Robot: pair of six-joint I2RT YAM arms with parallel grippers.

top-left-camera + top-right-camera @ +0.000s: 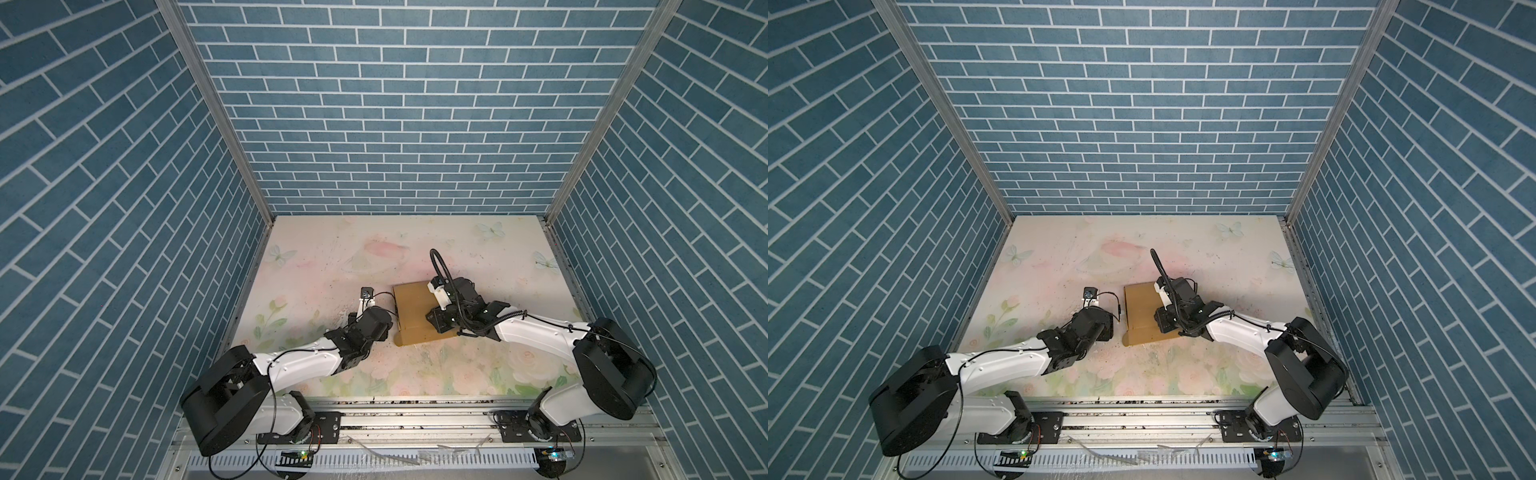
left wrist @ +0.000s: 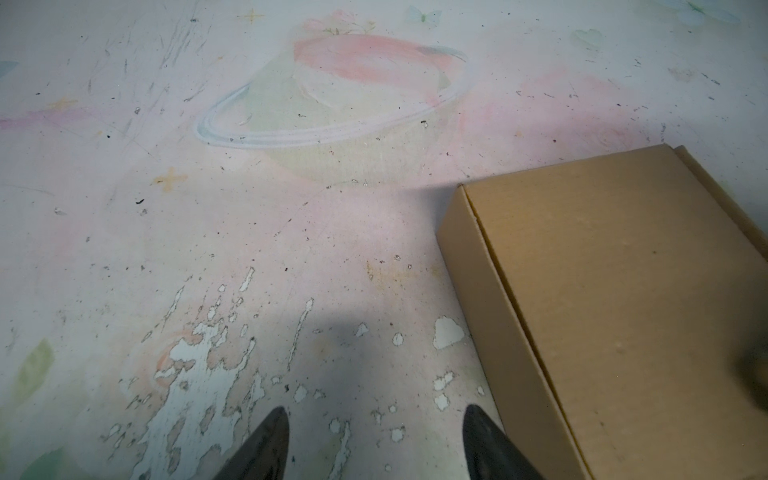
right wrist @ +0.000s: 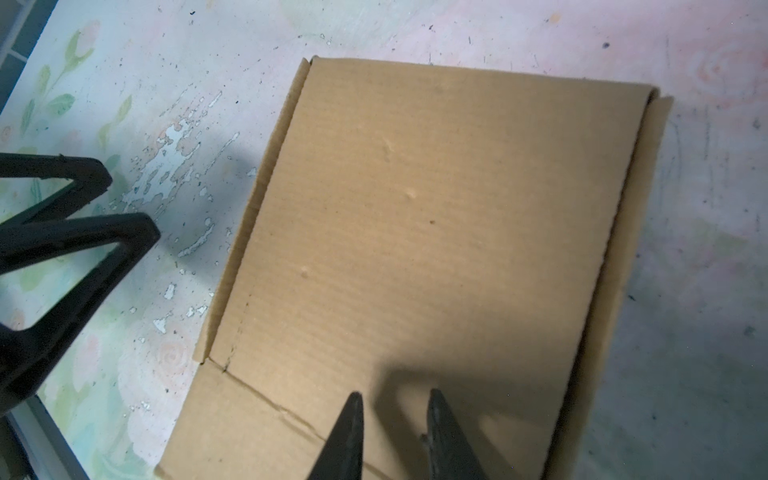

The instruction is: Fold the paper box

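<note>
Black-fingered left gripper (image 2: 374, 419) hovers with jaws spread and empty over the worn floral table (image 1: 332, 257), just beside the closed, plain brown cardboard paper box (image 1: 411, 311) right of centre. The right gripper (image 3: 395, 399) hangs over its lid, jaws slightly parted, pinching nothing.

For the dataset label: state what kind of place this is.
Probably a robot lab test cell, not a real room: brick-pattern wall panels box in a floral-printed table, and the left arm and right arm are mounted on an aluminium rail at its edge.
</note>
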